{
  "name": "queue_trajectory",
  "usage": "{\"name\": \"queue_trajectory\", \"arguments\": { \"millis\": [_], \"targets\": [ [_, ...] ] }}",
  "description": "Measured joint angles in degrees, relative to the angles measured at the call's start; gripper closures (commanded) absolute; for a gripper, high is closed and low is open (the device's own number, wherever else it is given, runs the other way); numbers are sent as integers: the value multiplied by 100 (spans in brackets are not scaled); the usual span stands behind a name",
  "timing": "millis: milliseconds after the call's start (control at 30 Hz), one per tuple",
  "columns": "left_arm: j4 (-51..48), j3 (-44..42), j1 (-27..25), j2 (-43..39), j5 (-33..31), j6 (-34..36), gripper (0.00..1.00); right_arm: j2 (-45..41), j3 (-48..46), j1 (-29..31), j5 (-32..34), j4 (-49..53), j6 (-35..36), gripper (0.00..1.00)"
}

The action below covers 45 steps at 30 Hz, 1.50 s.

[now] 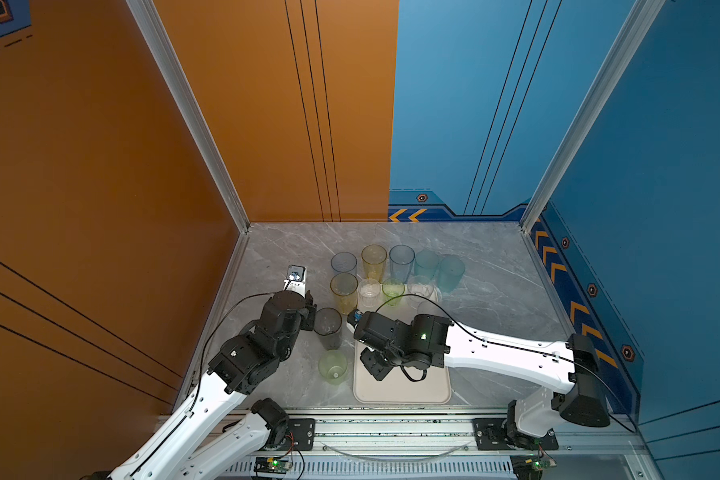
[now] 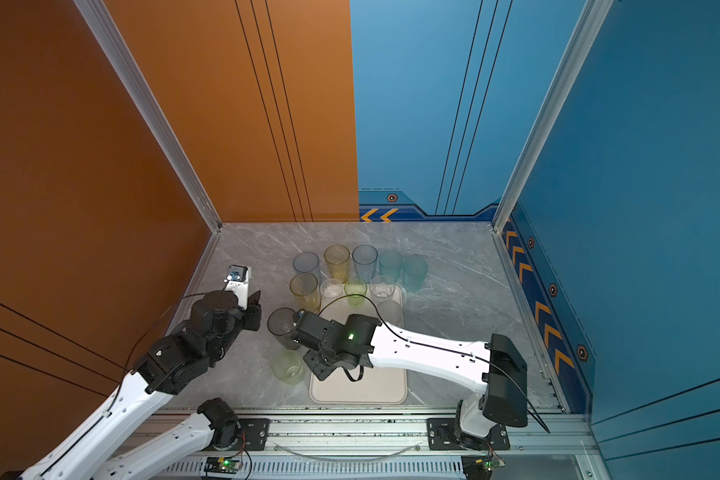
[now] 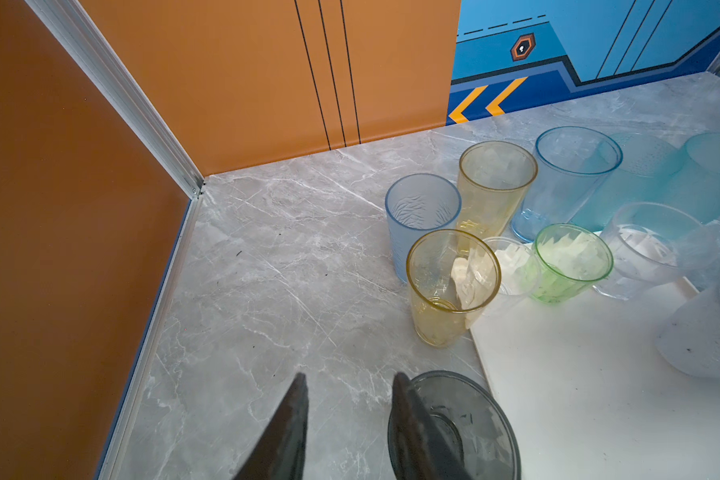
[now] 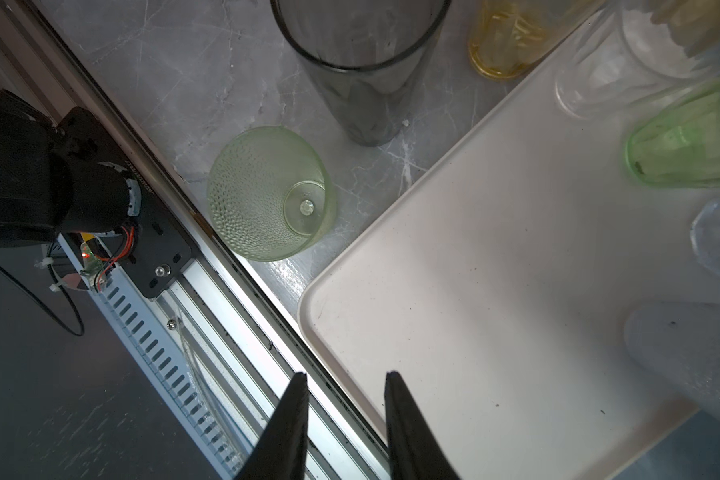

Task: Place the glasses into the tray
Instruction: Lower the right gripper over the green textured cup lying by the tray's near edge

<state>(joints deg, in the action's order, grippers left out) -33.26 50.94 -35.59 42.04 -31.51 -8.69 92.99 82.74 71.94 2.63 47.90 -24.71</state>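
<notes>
In both top views, a grey marble tabletop (image 1: 495, 282), walled in orange and blue, carries the cream tray (image 1: 404, 392) at its front edge. The glasses (image 1: 374, 259) crowd the tray's far edge, several standing on it. My left arm reaches in high; my right arm bends across the tray.

Left wrist view: my left gripper (image 3: 350, 415) gapes empty, just beside the smoky grey tumbler (image 3: 474, 419).

Right wrist view: my right gripper (image 4: 346, 415) hangs parted, empty, over the tray's front corner, with a pale green tumbler (image 4: 262, 195) nearby on the marble.
</notes>
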Motion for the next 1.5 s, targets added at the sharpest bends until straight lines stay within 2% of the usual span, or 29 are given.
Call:
{"name": "queue_trajectory", "arguments": {
  "millis": [400,1067,1500],
  "targets": [
    [4,-72,20,-304,-153,2,65,1200,1012,46,133,271,-184,77],
    [7,-149,35,-363,-149,2,63,2020,1720,-68,164,426,-216,81],
    [31,-160,35,-376,-146,2,63,2131,1825,-142,85,468,-214,84]
  ]
}}
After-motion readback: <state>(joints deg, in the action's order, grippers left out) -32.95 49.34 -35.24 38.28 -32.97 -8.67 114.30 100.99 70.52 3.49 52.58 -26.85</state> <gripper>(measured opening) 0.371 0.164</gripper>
